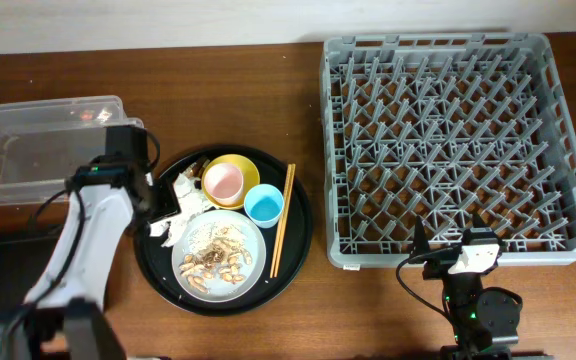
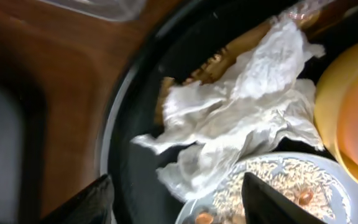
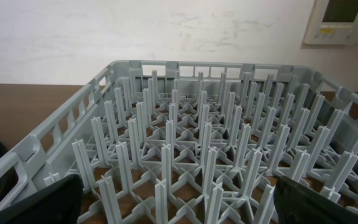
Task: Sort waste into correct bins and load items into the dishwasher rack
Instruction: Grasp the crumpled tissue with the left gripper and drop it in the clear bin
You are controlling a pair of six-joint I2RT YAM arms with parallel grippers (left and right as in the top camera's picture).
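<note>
While only the right jaws gape wide, crumpled white tissues [image 2: 241, 118] sprawl across the black tray [image 2: 129, 186].

The tissues [image 2: 241, 118] are crumpled paper, the round tray [image 2: 179, 50] glossy, the rack [image 1: 448, 140] matt grey plastic.

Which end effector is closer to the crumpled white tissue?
Left. The left end effector hovers over the tissue; the right end effector sits far off, by the dishwasher rack.
</note>
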